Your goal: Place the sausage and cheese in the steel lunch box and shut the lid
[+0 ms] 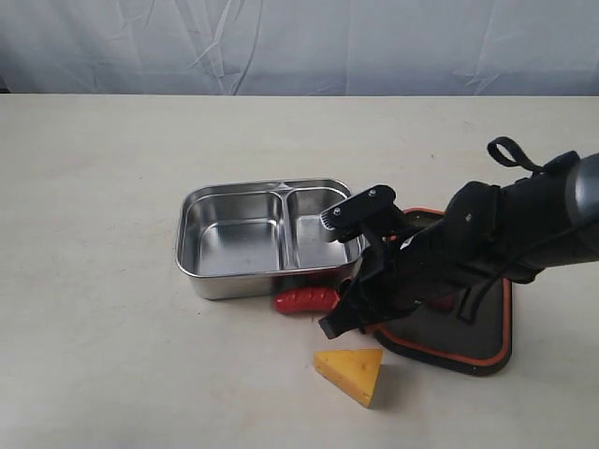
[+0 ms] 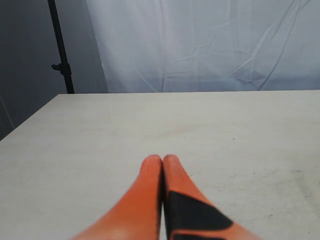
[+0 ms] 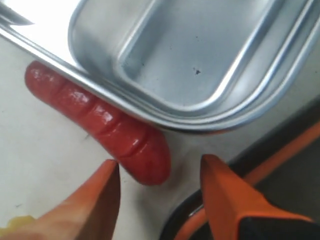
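- We see the right gripper low at the box's front right corner, fingers half open, holding nothing
- Sausage lies on the table, pressed along the front wall of the box; its right end sits between the right fingertips, not clamped
- Cheese is on the table in front of the sausage, apart from it, just beside the lid's front corner
- Lid lies flat on the table right of the box, partly under the right arm, orange rim showing
- Box is uncovered, both compartments facing up
- We see the left gripper only in its wrist view, tips pressed together with nothing between, over bare table
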You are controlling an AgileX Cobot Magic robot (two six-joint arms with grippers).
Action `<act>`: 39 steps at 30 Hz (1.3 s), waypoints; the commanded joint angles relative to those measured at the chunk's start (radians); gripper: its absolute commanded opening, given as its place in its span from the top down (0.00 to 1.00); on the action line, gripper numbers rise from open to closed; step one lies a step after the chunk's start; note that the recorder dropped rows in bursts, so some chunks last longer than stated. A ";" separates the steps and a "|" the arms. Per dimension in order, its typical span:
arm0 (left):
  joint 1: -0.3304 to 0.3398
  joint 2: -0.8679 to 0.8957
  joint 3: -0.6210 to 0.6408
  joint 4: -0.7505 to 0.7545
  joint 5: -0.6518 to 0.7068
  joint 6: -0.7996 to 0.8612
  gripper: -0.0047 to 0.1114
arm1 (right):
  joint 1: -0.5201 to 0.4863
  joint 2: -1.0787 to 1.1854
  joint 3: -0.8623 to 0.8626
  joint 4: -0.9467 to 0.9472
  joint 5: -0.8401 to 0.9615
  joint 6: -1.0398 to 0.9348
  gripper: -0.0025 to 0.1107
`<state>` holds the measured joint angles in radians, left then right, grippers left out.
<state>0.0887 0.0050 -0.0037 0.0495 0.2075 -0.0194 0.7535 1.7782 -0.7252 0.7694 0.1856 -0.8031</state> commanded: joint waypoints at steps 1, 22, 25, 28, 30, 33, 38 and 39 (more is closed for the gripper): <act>-0.002 -0.005 0.004 -0.002 -0.013 0.001 0.96 | 0.004 0.033 -0.040 0.031 0.003 0.001 0.54; -0.002 -0.005 0.004 -0.002 -0.013 0.001 0.96 | 0.004 0.101 -0.068 0.051 0.108 -0.001 0.96; -0.002 -0.005 0.004 -0.002 -0.013 0.001 0.96 | 0.004 0.101 -0.068 0.047 0.152 -0.008 0.99; -0.002 -0.005 0.004 -0.002 -0.013 0.001 0.96 | 0.004 0.101 -0.068 0.026 0.180 -0.008 0.99; -0.002 -0.005 0.004 -0.002 -0.013 0.001 0.96 | 0.004 0.099 -0.068 0.023 0.180 -0.008 0.99; -0.002 -0.005 0.004 -0.002 -0.013 0.001 0.96 | 0.004 0.095 -0.068 0.025 0.180 -0.008 0.99; -0.002 -0.005 0.004 -0.002 -0.013 0.001 0.96 | 0.004 0.067 -0.068 0.053 0.179 -0.008 0.99; -0.002 -0.005 0.004 -0.002 -0.013 0.001 0.96 | 0.004 0.057 -0.068 0.055 0.174 -0.008 0.99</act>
<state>0.0887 0.0050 -0.0037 0.0495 0.2075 -0.0194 0.7535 1.8547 -0.8019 0.8179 0.3140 -0.8108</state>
